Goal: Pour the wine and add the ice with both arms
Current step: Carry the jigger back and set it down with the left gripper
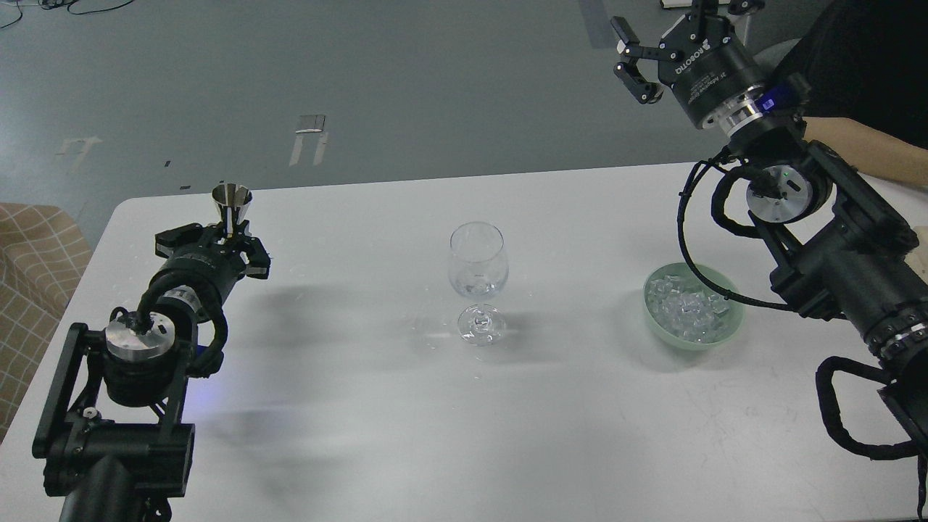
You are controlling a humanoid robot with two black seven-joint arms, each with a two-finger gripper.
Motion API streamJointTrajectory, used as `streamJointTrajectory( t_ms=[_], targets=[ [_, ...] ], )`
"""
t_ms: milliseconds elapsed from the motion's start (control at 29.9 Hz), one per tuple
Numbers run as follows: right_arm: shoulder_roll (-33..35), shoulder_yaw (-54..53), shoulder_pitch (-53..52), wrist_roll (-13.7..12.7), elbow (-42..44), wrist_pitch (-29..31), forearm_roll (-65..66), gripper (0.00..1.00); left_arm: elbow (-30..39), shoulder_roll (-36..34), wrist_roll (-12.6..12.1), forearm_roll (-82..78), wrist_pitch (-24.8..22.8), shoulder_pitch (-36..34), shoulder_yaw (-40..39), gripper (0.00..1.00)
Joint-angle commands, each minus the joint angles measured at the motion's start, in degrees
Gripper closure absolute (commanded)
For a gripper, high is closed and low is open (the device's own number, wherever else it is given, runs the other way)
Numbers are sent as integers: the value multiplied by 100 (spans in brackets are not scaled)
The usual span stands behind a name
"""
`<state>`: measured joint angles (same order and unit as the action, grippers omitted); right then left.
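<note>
A clear wine glass (476, 279) stands upright at the middle of the white table (435, 406). My left gripper (230, 239) is low over the table's left side, shut on a small steel measuring cup (231, 205) held upright. A pale green bowl (731, 330) at the right holds several clear ice cubes (685, 306). My right gripper (667, 32) is raised high above and behind the bowl, open and empty.
A person's forearm (870, 148) rests at the table's far right edge, behind my right arm. A checked cushion (32, 275) lies off the table's left edge. Grey floor lies beyond the far edge.
</note>
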<state>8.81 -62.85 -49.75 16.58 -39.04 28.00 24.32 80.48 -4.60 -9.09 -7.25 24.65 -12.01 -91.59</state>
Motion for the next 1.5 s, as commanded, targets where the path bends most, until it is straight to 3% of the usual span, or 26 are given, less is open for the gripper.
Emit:
streamJointTrajectory(
  t_ms=[0,167,602,1103,1471],
  targets=[
    [-11,1,0,3,1,0,3,0,-50,47,100,66,118,6,-43,100],
    [-11,9,0,3,2,0,3,0,-217,179,285,75,224,6,-201,97],
    [-2,9,70,3,2,0,3,0,-656,337,285,66,-180,15,-315,81],
    [-11,9,88,3,2,0,3,0,-815,320,303,57,-207,6,-307,62],
    [-11,9,88,3,2,0,3,0,-815,311,268,31,-207,6,-289,57]
  ],
)
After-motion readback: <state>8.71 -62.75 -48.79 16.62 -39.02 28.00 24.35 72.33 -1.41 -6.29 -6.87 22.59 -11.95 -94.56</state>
